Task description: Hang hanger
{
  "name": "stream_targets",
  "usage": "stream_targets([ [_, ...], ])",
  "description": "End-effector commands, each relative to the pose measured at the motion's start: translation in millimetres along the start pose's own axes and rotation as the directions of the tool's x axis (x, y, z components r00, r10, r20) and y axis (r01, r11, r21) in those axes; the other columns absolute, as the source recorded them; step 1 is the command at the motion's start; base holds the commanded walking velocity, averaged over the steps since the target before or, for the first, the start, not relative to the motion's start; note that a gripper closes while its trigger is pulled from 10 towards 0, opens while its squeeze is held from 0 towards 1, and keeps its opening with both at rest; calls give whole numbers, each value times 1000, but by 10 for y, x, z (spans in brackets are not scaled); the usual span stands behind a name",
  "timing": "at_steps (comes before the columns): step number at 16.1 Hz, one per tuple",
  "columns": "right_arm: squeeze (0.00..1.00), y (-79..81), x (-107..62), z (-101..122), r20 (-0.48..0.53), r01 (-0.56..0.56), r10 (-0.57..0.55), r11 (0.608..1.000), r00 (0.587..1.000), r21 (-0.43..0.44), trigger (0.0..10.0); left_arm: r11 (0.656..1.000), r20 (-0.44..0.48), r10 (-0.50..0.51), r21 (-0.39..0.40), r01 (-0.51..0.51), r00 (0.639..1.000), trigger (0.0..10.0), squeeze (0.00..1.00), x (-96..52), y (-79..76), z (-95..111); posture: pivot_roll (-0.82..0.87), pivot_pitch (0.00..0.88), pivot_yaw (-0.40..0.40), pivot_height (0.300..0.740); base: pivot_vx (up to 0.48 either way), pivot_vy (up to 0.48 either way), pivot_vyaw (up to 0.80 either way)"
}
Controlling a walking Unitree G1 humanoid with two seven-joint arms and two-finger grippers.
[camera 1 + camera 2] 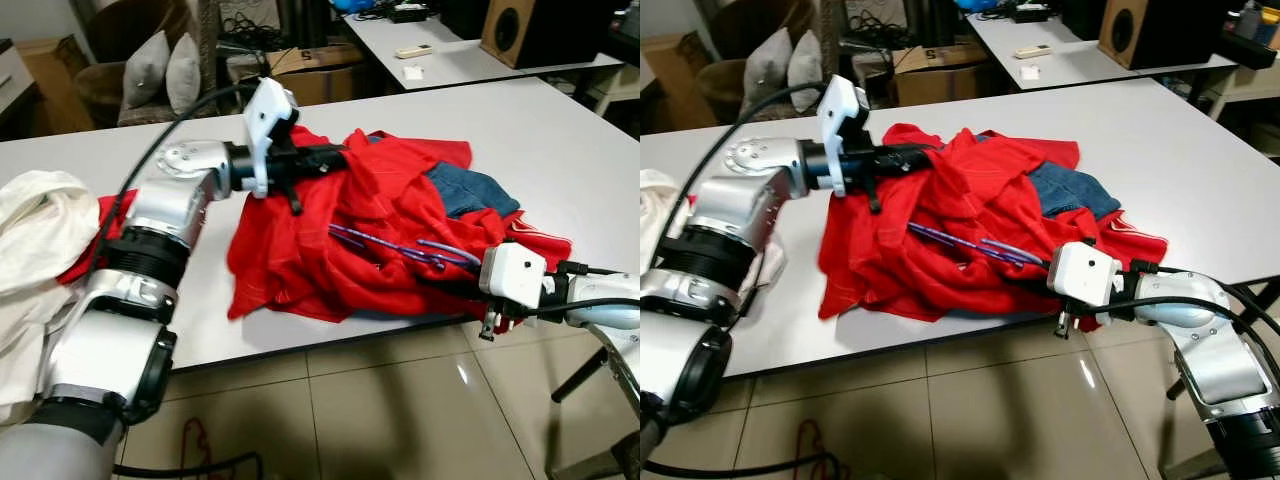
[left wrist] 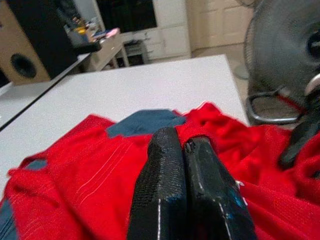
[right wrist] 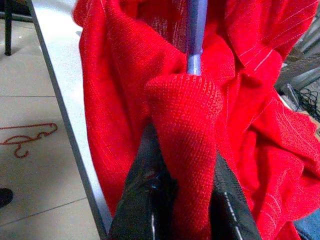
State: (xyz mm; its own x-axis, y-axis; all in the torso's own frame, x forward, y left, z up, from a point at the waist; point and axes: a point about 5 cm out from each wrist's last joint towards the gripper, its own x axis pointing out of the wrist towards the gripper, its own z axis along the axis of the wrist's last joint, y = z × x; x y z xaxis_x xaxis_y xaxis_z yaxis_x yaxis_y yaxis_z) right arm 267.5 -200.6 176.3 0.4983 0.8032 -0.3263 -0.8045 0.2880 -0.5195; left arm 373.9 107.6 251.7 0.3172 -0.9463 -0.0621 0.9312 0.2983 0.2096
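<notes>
Pinching a fold of the red garment (image 3: 190, 150), the right gripper (image 3: 182, 200) is closed beside the purple hanger (image 1: 400, 247); the left gripper (image 2: 186, 150) is pinching the edge of the cloth.

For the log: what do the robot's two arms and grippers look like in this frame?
Both arms are silver metal with black ribbed joint rings. The left arm carries a round silver cap with screws and a looping black cable. Each wrist ends in a white boxy camera housing. The left gripper and right gripper have long black textured fingers. Black cables trail from the right arm.
</notes>
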Motion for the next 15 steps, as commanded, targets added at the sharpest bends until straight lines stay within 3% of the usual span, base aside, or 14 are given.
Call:
stream_targets([
  [1, 0, -74, 22, 148, 61, 20, -18, 999, 998, -48, 0, 999, 28, -51, 10, 51, 998, 0, 0, 82, -50, 81, -80, 0, 103, 740, 0, 0, 0],
  [3, 0, -37, 93, 42, -13, -2, 1, 999, 1000, -49, 0, 991, 104, -133, -16, 135, 986, 0, 0, 248, -139, 186, -77, 0, 104, 740, 0, 0, 0],
  [6, 0, -20, 157, 86, 24, -5, 6, 999, 1000, -39, 0, 989, 25, -149, 3, 149, 988, 0, 0, 370, -204, 56, -75, 0, 106, 740, 0, 0, 0],
  [8, 0, -30, 140, 93, 22, 0, 1, 999, 1000, -44, 0, 997, -78, -47, 58, 51, 996, 0, 0, 320, -113, -56, -79, 0, 109, 740, 0, 0, 0],
  [11, 0, -29, 89, 73, 13, 3, -2, 999, 1000, -45, 0, 981, -196, 135, 163, -104, 971, 431, 0, 86, 90, -137, -77, 0, 105, 740, 0, 0, 0],
  [12, 0, -25, 87, 74, 19, 1, 0, 999, 1000, -41, 0, 971, -216, 186, 192, -145, 958, 1961, 0, 29, 142, -156, -75, 0, 104, 740, 0, 0, 0],
  [13, 0, -18, 91, 77, 23, -5, 6, 999, 1000, -37, 0, 964, -235, 218, 201, -172, 947, 5098, 0, 4, 170, -180, -72, 0, 101, 740, 0, 0, 0],
  [14, 0, -12, 96, 81, 27, -12, 13, 999, 1000, -32, 0, 953, -245, 274, 203, -227, 930, 10000, 0, 3, 208, -210, -69, 0, 99, 740, 0, 0, 0],
  [15, 0, -12, 99, 84, 29, -13, 14, 999, 999, -32, 0, 953, -232, 277, 187, -237, 932, 10000, 0, 15, 211, -210, -69, 0, 98, 740, 0, 0, 0],
])
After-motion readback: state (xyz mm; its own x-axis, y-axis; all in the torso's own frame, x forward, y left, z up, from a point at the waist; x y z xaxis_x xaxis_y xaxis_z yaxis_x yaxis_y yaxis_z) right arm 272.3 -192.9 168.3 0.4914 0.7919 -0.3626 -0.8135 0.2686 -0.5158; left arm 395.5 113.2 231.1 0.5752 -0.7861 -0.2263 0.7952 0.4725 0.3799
